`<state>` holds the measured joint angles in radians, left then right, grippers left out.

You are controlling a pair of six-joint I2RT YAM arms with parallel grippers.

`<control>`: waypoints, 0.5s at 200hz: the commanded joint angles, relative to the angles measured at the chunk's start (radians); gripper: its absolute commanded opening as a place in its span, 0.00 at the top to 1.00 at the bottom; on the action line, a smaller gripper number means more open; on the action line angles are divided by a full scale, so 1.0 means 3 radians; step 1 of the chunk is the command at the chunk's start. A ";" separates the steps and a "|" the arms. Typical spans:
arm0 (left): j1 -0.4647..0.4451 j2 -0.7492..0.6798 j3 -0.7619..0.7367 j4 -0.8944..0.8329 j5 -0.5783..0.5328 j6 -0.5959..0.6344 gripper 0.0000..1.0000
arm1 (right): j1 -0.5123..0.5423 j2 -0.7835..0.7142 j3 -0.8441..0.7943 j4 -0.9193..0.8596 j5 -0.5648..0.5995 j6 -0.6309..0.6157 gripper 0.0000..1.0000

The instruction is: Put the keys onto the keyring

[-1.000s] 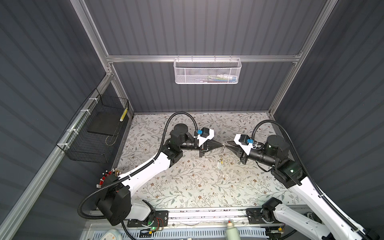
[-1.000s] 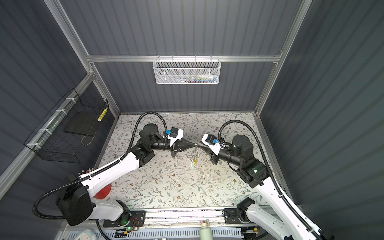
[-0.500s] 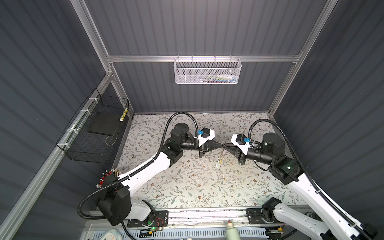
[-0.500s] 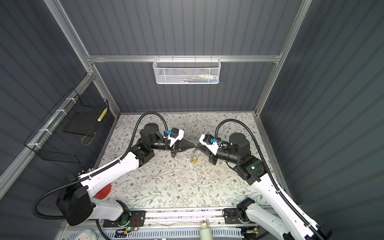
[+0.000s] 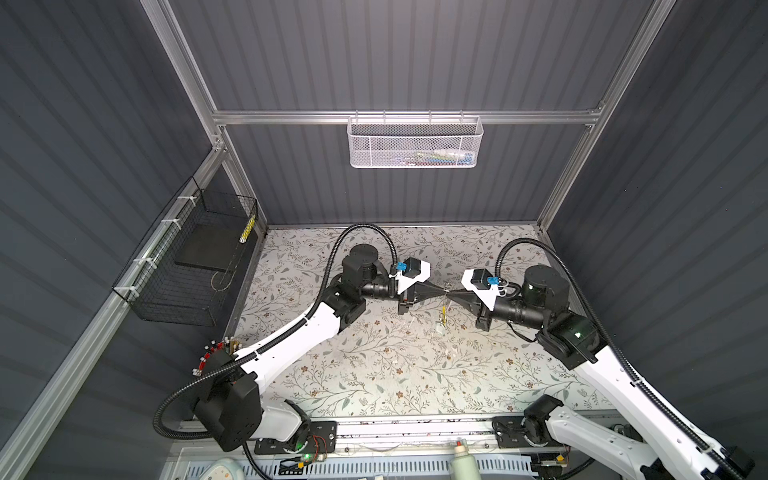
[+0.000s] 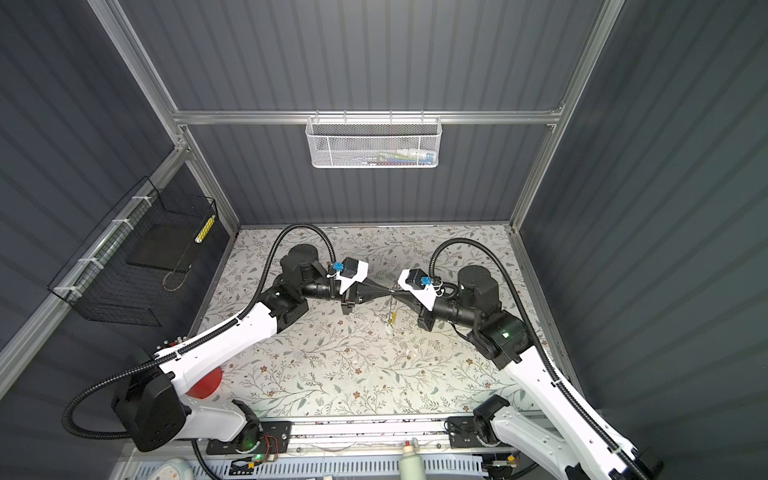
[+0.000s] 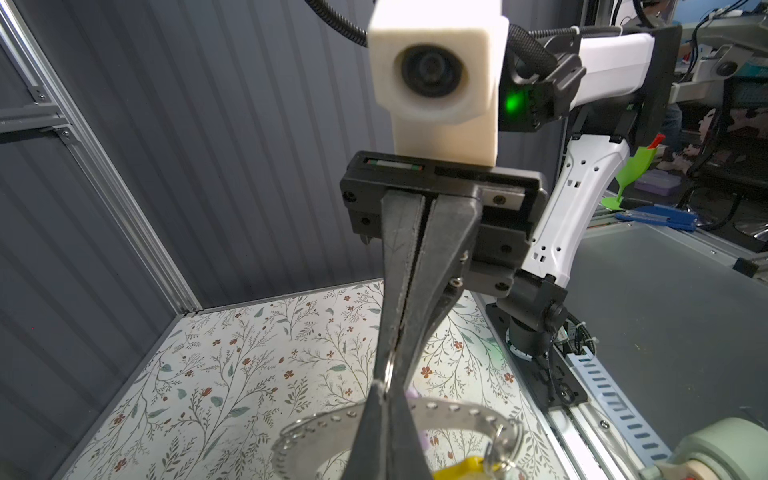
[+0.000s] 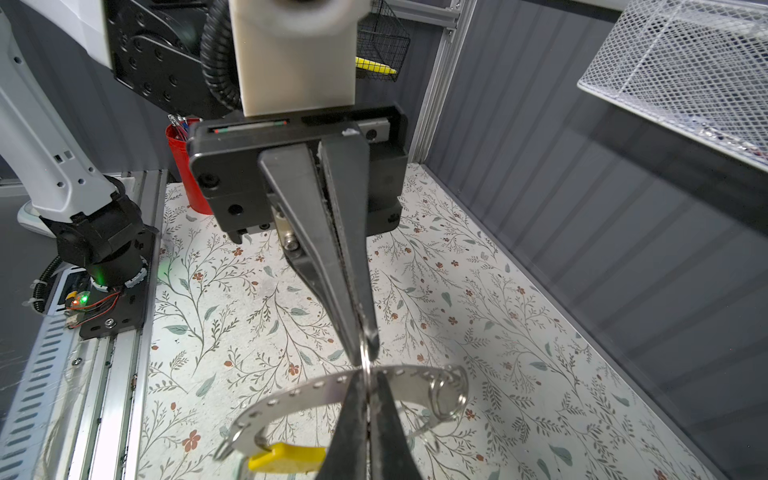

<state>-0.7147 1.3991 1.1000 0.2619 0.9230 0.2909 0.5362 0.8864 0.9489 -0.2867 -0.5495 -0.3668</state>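
**Two claws meet on one little ring**

Both arms reach in over the flowery table [image 5: 374, 374], and their tips touch in the air. The left claw [image 7: 384, 392] is squeezed together on a little ring [image 8: 365, 360] of thin wire. The right claw [image 8: 368, 384] is squeezed on the same ring from the other side. The keyring [image 8: 291, 395] (a bendy band with holes and a yellow tag [image 8: 286, 457]) hangs under them, off the table. I think the left claw holds it up so it cannot flop about. I think the right claw pinches the ring to hold it while the left claw lets go. The keys are hard to find. Some small pale bits [image 5: 439, 329] lie on the table under the claws, but they are too tiny to be sure.

A second ago the right claw was a bit open and stood apart from the left one. Now it has slid in and snapped shut. The left claw has not moved, and the band hangs in the same spot.
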 commanded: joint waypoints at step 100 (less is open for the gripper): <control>-0.0343 0.0153 0.1324 -0.2555 -0.1345 0.1721 0.71 | 0.0066 0.0404 0.0704 -0.1165 0.0177 -0.0004 1.00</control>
<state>-0.7925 1.4208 1.4452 -0.3637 0.6178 0.7250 0.5419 0.9939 1.1164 -0.5629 -0.5079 -0.3668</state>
